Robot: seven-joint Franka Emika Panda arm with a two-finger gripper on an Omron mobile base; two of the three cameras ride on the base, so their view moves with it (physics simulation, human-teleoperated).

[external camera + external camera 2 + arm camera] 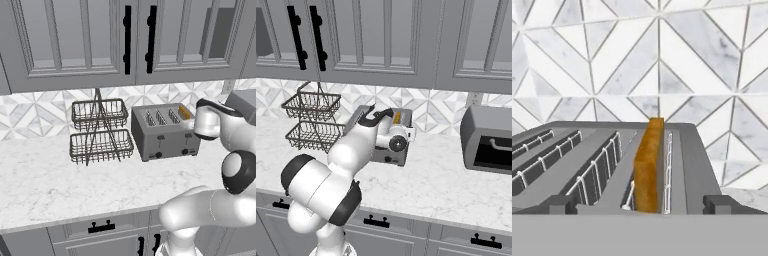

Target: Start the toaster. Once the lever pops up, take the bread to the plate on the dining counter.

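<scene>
One flat tan-orange toast slice is standing on edge in the rightmost slot of the boxy grey metal four-slot toaster, its top poking clear above the slot. The other three slots are showing only wire guides.

Handling, my read: the slice is looking light, stiff and crumbly. Pinch the exposed top across its two broad faces, gently, then lift straight up so it isn't dragging on the wire guides. Too much squeeze is likely cracking it.

The two-finger gripper's dark fingertips are sitting wide apart at the near end of the toaster, one on either side of the slice's slot, holding nothing. In the hand view the slice is lining up roughly midway between them.

Counts: one toaster, on the white grey-veined marble worktop against the diamond-tiled backsplash. One two-tier wire basket rack just beside the toaster on its left. One grey box appliance with a light grey handle well apart on the right. Grey wall cabinets are hanging above. I'm making out two small dark levers on the toaster front; lever position is too small to call.
</scene>
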